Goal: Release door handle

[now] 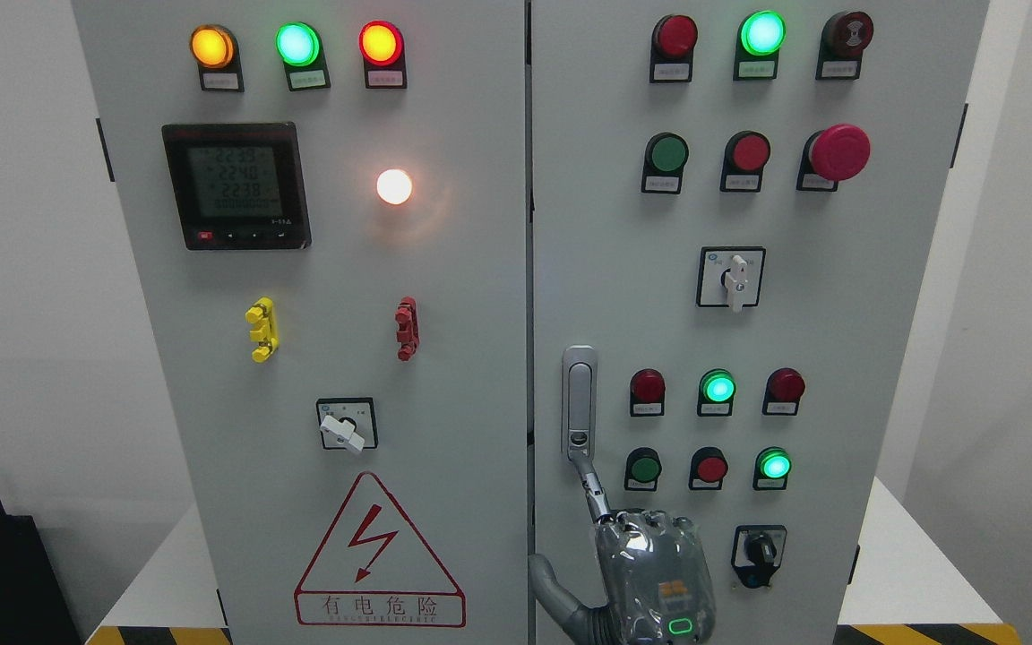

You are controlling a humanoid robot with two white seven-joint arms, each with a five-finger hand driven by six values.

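On the left cabinet door (pixel 301 358) you have an amber lamp (pixel 212 47), a green lamp (pixel 297 44) and a red lamp (pixel 381 42) lit along the top. Below them are a digital meter (pixel 236 185) and a glowing white lamp (pixel 394 186). Lower down come a yellow clip (pixel 261 330), a red clip (pixel 407 329), a rotary selector (pixel 346 425) and the high-voltage warning triangle (pixel 379 554).

Past the centre seam, the door handle (pixel 579 401) stands upright and flush on the left edge of the right cabinet door (pixel 883 358), about mid-height.

Your right hand (pixel 652 573) is just below the handle, at the bottom edge, with its back towards you. One finger (pixel 594 488) stretches up to the handle's lower end. The other fingers are folded at the knuckles, and nothing is wrapped around the handle.

To the right are rows of red and green push buttons, a white selector switch (pixel 735 279) and a red mushroom stop button (pixel 839 151).
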